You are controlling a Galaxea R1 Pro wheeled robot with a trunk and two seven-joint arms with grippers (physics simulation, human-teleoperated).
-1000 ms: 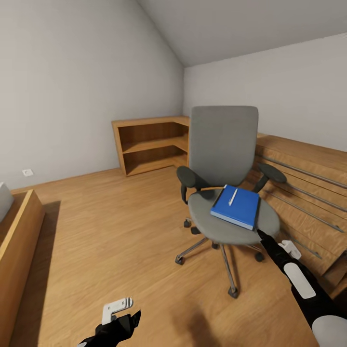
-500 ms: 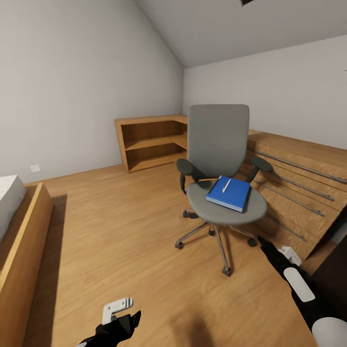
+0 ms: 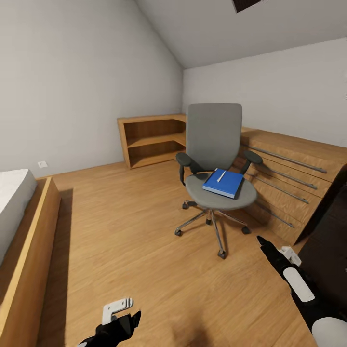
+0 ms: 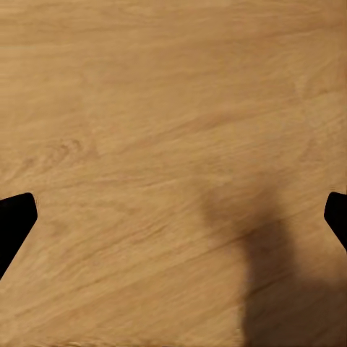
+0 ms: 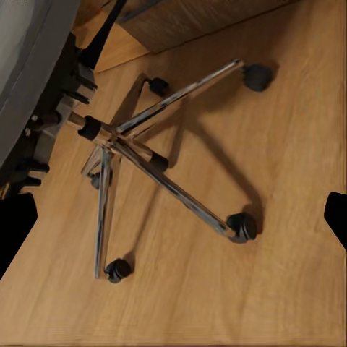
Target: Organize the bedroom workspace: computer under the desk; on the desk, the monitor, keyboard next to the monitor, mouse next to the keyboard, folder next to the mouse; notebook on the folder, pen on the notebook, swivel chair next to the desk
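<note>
- Camera has backed away; swivel chair [image 3: 214,168] appears farther off.
- Folder [image 3: 223,183] lies on chair seat, pen [image 3: 220,176] on top.
- Both grippers, left [image 4: 173,217] and right [image 5: 173,217], have fingers spread apart, well short of chair.

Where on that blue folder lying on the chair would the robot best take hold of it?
Probably the near edge of the folder, the one facing the robot, coming in low from the front. It lies flat on the swivel chair seat, the armrests guard both sides and the backrest blocks the rear. The pen rests loose on top, so the lift should stay level.
</note>
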